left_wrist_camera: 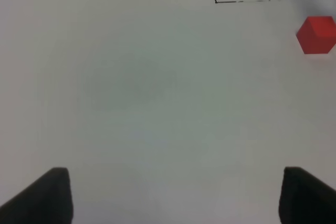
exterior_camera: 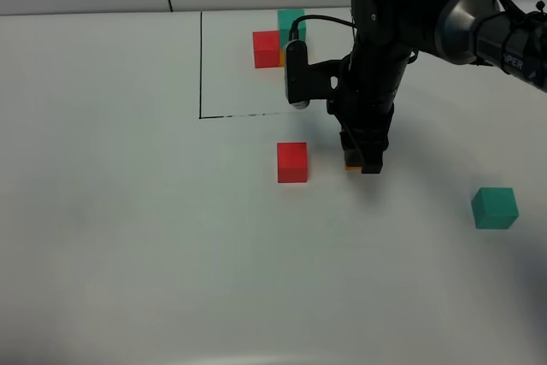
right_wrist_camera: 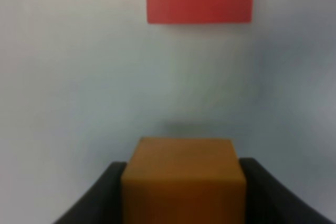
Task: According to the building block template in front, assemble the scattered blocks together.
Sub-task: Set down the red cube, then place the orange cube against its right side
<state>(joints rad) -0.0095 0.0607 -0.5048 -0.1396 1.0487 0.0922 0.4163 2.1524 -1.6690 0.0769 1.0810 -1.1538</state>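
Loose red plastic cube (exterior_camera: 292, 162) lying flat, near small orange cube (right_wrist_camera: 184, 179) clamped in right gripper (exterior_camera: 363, 164); loose teal cube (exterior_camera: 495, 208) well apart rightward; template red cube (exterior_camera: 267, 49) touching template teal cube (exterior_camera: 291, 21) farther back.

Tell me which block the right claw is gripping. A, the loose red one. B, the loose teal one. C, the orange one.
C: the right wrist view shows the orange block held between the fingers of the right claw, while the loose red block and the loose teal block lie apart from it, ungripped.
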